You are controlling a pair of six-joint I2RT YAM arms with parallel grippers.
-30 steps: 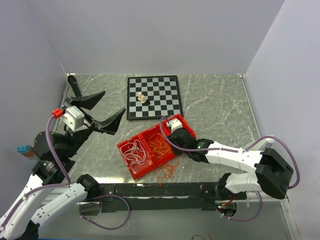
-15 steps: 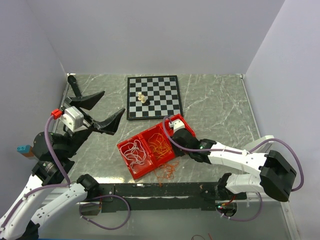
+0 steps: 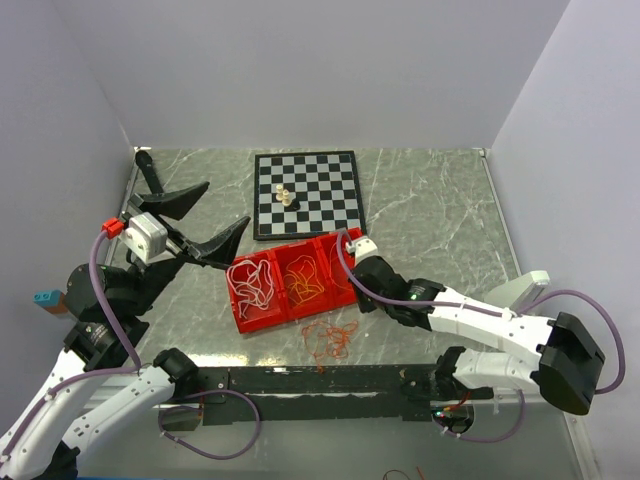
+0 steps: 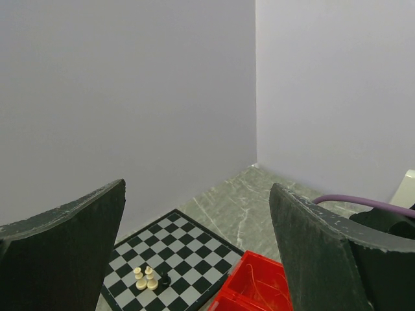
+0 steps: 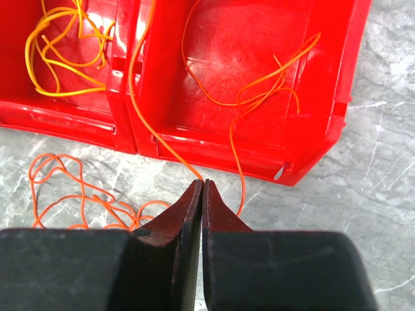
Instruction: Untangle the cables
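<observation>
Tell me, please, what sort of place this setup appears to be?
Probably a robotics lab test cell: plain walls box in a marbled tabletop, and staged props sit on it, a chessboard and a red tray of cables.

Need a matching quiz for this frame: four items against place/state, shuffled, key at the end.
Items
1. white cables
2. red-orange cables
3. left gripper
4. right gripper

Place/state
A. shut on an orange strand
B. in the left compartment of the red tray
C. open, holding nothing
D. loose on the table, on the tray's near side

Pairs: 1-B, 2-D, 3-C, 4-A
</observation>
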